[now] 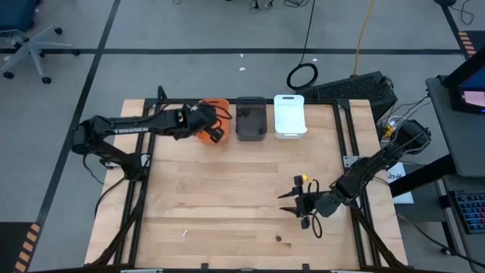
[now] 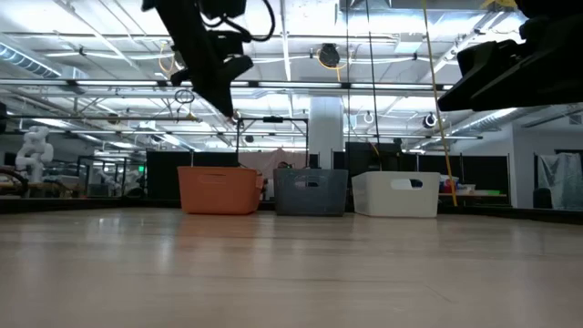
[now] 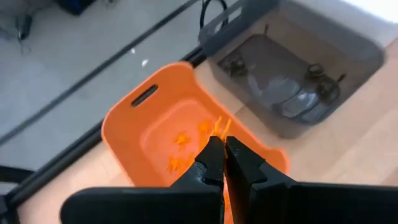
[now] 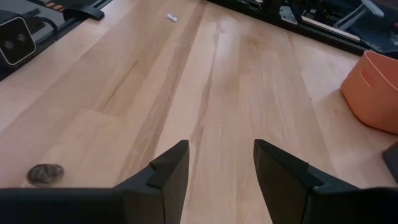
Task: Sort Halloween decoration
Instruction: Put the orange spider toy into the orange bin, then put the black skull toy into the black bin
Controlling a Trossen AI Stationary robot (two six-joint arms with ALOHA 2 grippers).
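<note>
My left gripper [image 3: 224,152] hangs over the orange bin [image 1: 216,114], shut on a small orange decoration piece [image 3: 220,127]. Several more orange pieces [image 3: 180,140] lie on the bin's floor. Dark lumps [image 3: 317,71] lie in the dark grey bin [image 1: 251,119] beside it. My right gripper [image 4: 217,165] is open above the bare table at the right [image 1: 299,203], with nothing between its fingers. A dark lump [image 4: 45,173] and a small white stick [image 4: 172,17] lie loose on the wood. My left gripper pinches the orange piece between its two fingertips. The piece's thin orange ends [image 3: 221,126] stick out past the tips. The fingers slant downward from the table's left side. The piece is lifted clear, above the inside of the orange bin.
The white bin [image 1: 289,115] stands right of the dark grey one; all three bins sit in a row at the table's far edge. On the near half of the table lie the white stick [image 1: 183,233] and the dark lump [image 1: 278,238]. Black frame rails [image 1: 345,144] run along the table's sides.
</note>
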